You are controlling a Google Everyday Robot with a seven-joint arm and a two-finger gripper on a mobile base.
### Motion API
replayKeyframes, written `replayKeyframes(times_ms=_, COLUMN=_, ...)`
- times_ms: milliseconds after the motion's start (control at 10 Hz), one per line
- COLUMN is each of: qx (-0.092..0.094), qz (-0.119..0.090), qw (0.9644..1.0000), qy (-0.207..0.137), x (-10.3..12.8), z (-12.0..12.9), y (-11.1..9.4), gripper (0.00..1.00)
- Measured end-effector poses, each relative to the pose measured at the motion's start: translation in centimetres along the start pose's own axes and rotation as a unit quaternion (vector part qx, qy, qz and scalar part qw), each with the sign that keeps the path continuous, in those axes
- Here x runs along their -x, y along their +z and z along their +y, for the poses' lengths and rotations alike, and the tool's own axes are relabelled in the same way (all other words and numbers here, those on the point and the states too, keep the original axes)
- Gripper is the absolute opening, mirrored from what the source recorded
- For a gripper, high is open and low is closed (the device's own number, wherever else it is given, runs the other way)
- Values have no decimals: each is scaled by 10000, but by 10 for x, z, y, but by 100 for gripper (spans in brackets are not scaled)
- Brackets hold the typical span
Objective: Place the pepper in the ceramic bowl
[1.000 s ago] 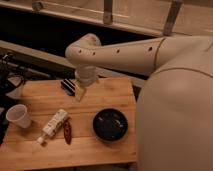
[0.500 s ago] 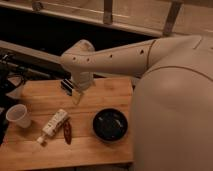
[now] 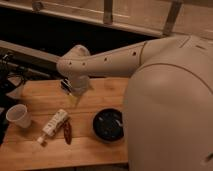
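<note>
Above the desk [image 3: 102, 97], our tool [image 3: 67, 86] has come down a little, now hanging behind the pepper [image 3: 67, 132], which lies untouched beside the white tube [image 3: 54, 125], apart from the ceramic bowl [image 3: 108, 125]. Whether the tool is clenched, we cannot tell; pickup looks next.

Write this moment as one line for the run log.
pincer: over wooden board, back edge, apart from pepper | pepper: lying on board beside white tube | ceramic bowl: no pepper inside | phase: pepper not yet grasped

A wooden table [image 3: 102, 95] under the gripper [image 3: 66, 86] bears 1 white cup [image 3: 17, 116] and 1 tube [image 3: 53, 125].
</note>
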Motion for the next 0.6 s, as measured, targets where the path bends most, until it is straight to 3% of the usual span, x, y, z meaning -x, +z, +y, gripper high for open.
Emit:
replayKeyframes(times_ms=200, qx=39, qz=29, qw=10000, qy=22, x=-1, z=7, y=0, gripper=80)
replayKeyframes(times_ms=300, qx=139, qz=-93, qw=9998, qy=87, x=2, z=4, y=4, gripper=80)
replayKeyframes(times_ms=500, qx=813, qz=-400, qw=9958, qy=112, x=9, z=11, y=17, gripper=80)
replayKeyframes(times_ms=600, qx=1165, qz=-575, qw=9915, qy=53, x=17, z=21, y=22, gripper=80)
